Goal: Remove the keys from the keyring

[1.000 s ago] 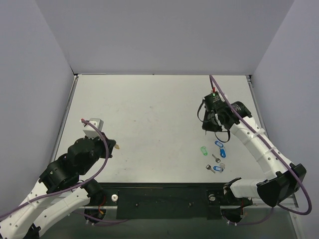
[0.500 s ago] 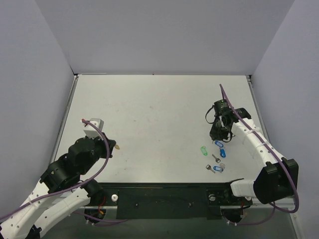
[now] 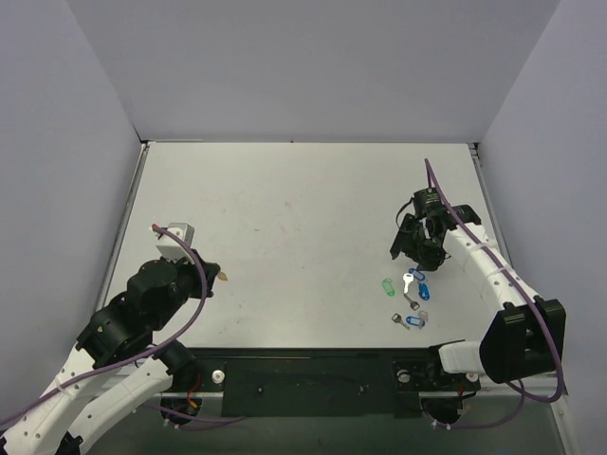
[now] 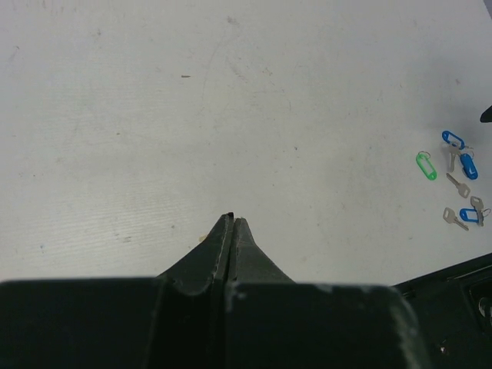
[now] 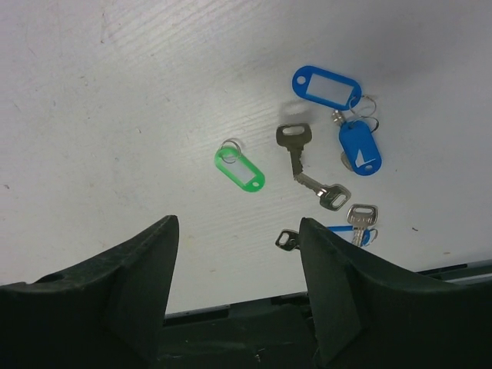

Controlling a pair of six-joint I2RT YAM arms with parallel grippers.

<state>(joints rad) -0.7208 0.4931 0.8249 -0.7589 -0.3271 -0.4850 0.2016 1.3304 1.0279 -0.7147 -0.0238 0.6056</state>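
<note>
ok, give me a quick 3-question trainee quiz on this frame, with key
1. True or false: the right gripper is clamped on the green key tag.
2. How many blue key tags lie on the table? A one, B two, C three.
3. Fill in: the left gripper has its jaws ____.

Key: 1 false, it is open and the green key tag is untouched; 2 C; 3 shut.

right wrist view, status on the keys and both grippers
Left gripper shut, away from the pile. Right gripper open, facing the small silver metal keys, none gripped. Green plastic tag and blue plastic tags lie among them; nothing blocks the jaws.
</note>
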